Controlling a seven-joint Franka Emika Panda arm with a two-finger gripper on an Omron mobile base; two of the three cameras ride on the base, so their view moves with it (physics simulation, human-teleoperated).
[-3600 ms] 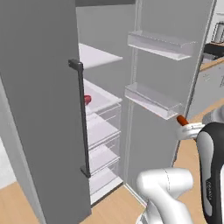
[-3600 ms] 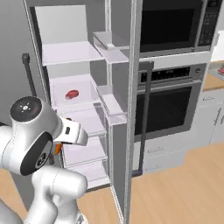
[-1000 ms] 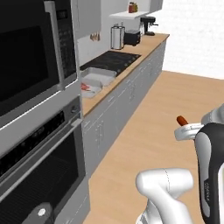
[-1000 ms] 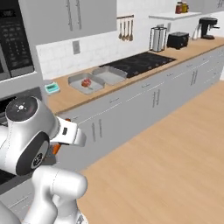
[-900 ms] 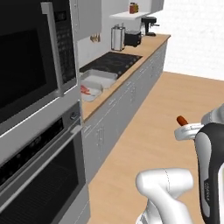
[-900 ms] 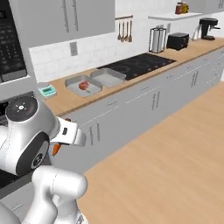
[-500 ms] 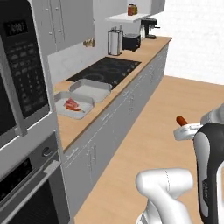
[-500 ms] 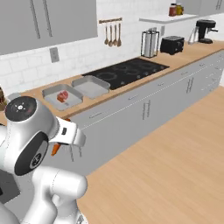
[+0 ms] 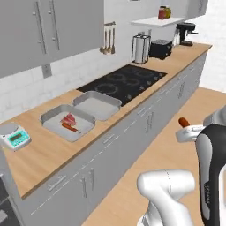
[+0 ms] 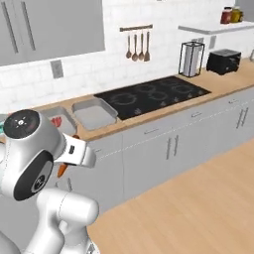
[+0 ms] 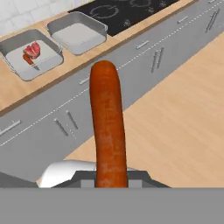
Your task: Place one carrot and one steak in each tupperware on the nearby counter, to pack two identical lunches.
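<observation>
Gripping carrot (image 11: 107,127), jaws clamped (steak (image 11: 33,49) in one tupperware (image 11: 17,69)).

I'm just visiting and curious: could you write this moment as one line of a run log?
end effector: shut on carrot | left tupperware: steak, carrot | right tupperware: empty | counter: ahead

Arm: still folded above the base, well apart from the counter (image 9: 53,152).
Gripper (image 11: 109,177): jaws clamped on a carrot (image 11: 107,122).
Carrot: pointed straight out beyond the fingertips.
</observation>
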